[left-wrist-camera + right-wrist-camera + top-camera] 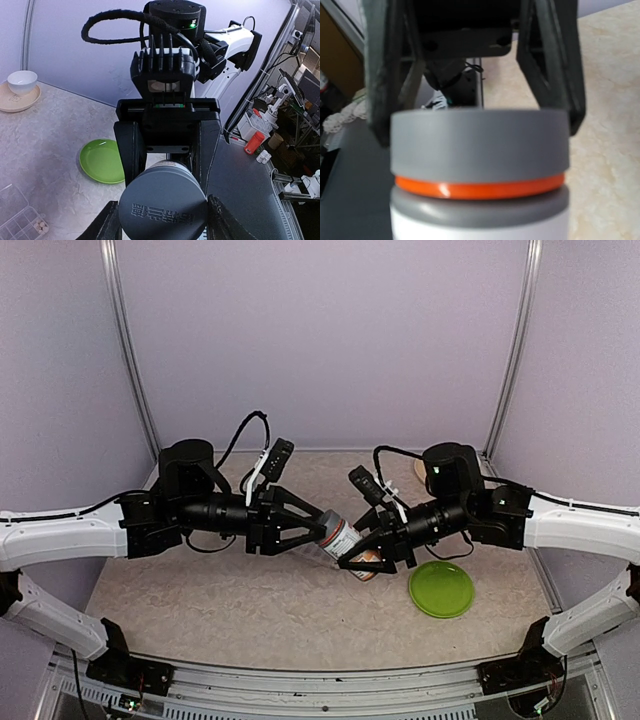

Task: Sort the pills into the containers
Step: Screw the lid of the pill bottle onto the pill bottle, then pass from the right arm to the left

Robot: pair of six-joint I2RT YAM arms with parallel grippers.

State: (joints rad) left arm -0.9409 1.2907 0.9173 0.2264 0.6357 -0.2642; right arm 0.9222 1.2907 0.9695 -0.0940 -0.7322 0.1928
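Pale mottled tabletop (250,600), lilac walls on three sides. I have both arms meeting above the middle of it.

The pill bottle (342,538) hangs in the air between the claws, tilted with the cap end higher. Left gripper (322,528) is clamped on the grey cap (480,140); right gripper (358,560) is clamped on the body behind the orange ring. Neither is loose as far as I can see.

The pill box (15,220) lies flat on the table in the low corner of my left wrist view. The overhead camera shows it only faintly. One compartment seems to hold a few pale pills (40,227).

Risks, as I judge them:
- If the cap comes free with the bottle at this tilt, pills could spill onto the bare table. The box is off to one side, not under the mouth.
- The cap is smooth and round. A twist could slip in the left fingers and turn nothing.
- If the right claw's hold gives under the twist, the bottle drops.
- The arms are nose to nose, so a careless pull-apart could knock them together.

Surface: green plate (441,588) near the right arm, white bowl (21,81) on a tan saucer (10,102) at the back. Beyond the frame there is a cluttered bench (265,140).
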